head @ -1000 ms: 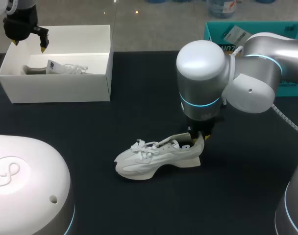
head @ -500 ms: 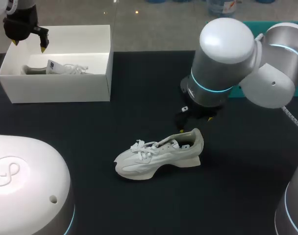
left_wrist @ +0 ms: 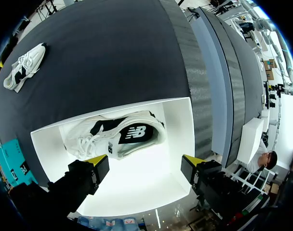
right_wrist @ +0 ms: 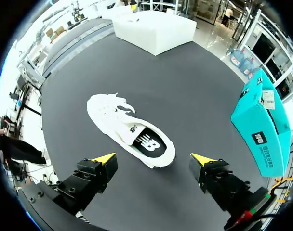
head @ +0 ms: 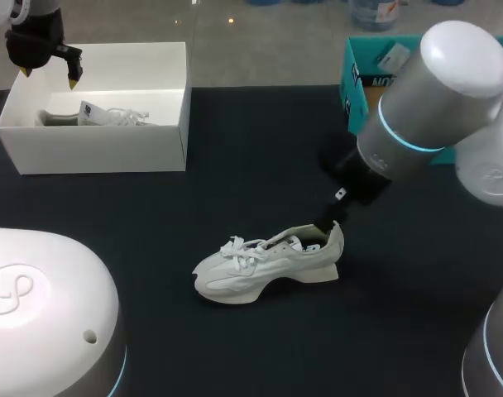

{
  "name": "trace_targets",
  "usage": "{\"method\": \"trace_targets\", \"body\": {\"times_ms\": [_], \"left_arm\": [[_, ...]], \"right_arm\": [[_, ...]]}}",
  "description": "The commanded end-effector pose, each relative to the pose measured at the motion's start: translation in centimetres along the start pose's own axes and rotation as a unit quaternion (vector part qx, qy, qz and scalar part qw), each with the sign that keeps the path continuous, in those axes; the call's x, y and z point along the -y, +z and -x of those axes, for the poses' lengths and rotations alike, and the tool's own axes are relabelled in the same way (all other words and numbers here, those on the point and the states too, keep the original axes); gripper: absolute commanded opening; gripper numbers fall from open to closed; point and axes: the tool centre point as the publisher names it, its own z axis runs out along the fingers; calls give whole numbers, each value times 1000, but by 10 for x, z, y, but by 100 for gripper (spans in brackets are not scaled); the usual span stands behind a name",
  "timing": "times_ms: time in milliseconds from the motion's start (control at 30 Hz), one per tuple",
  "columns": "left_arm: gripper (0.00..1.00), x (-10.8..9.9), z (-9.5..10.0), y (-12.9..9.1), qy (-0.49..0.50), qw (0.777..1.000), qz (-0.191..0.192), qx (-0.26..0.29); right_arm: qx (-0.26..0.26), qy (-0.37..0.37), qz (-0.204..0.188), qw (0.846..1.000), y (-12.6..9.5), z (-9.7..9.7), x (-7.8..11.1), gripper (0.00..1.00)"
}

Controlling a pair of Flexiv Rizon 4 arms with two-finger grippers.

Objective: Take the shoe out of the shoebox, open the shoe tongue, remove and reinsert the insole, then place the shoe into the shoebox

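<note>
Shoe [right_wrist: 108, 118]: white logo [right_wrist: 147, 142] on black insole [right_wrist: 135, 133].

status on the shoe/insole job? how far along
Done: one shoe lies out on the table; a second shoe lies in the shoebox. In hand: nothing. The right claw hangs open above the shoe, the left claw open over the shoebox. The insole sits inside; whether it has been out can't be told. Left: at least boxing the shoe.
</note>
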Motion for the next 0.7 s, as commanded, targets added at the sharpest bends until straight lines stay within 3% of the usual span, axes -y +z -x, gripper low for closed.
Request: {"method": "trace_targets", "body": {"times_ms": [33, 367, 533, 700], "left_arm": [[100, 1, 0, -1, 0, 1000, 1, -1], [100, 1, 0, -1, 0, 1000, 1, -1], [100, 1, 0, -1, 0, 1000, 1, -1], [100, 1, 0, -1, 0, 1000, 1, -1]], "right_arm": [[-126, -72, 35, 989, 1, 5, 7, 100], [-125, -89, 38, 987, -1, 7, 10, 100], [-134, -256, 69, 955, -10, 11, 24, 100], [-122, -317, 90, 936, -24, 11, 38, 100]]}}
